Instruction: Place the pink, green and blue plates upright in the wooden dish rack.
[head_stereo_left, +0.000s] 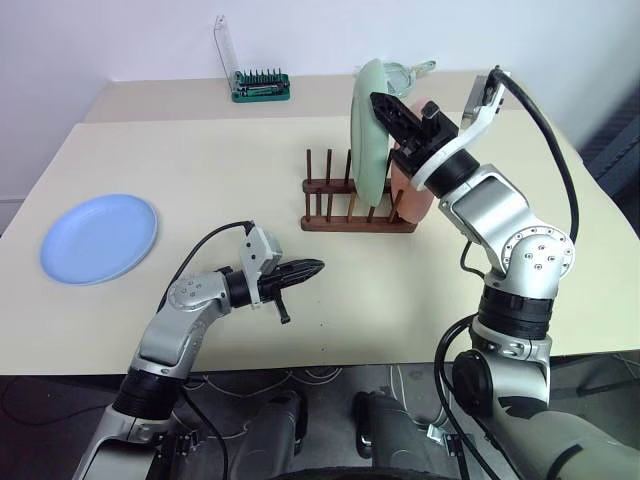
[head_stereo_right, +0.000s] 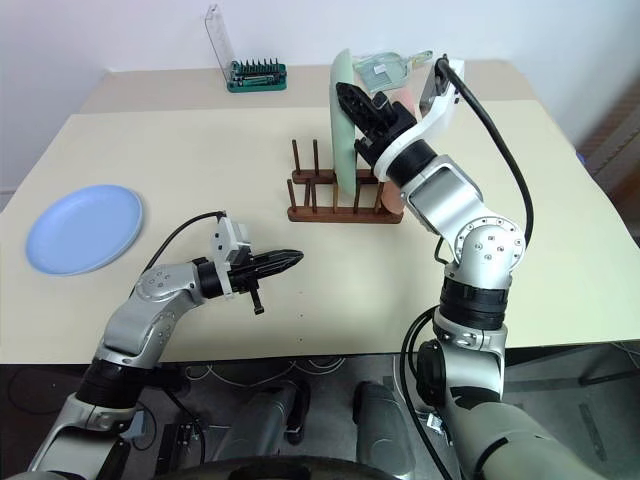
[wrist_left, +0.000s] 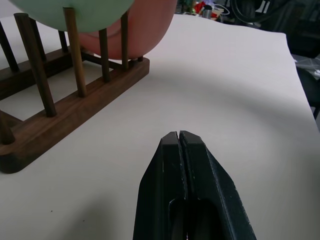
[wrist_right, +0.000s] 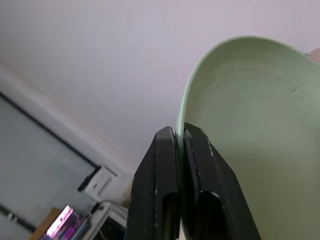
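On the table (head_stereo_left: 200, 160), green plate (head_stereo_left: 367, 125) pinched between right jaws.

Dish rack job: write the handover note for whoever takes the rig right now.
Right gripper: shut on the green plate, pinching its rim, plate upright in the wooden dish rack.
Left gripper: shut, empty, above the table in front of the rack.
Pink plate: upright at the rack's right end, behind the green one.
Blue plate: flat on the table, far left.
Left: release green, rack blue.

No readable text, labels or numbers.
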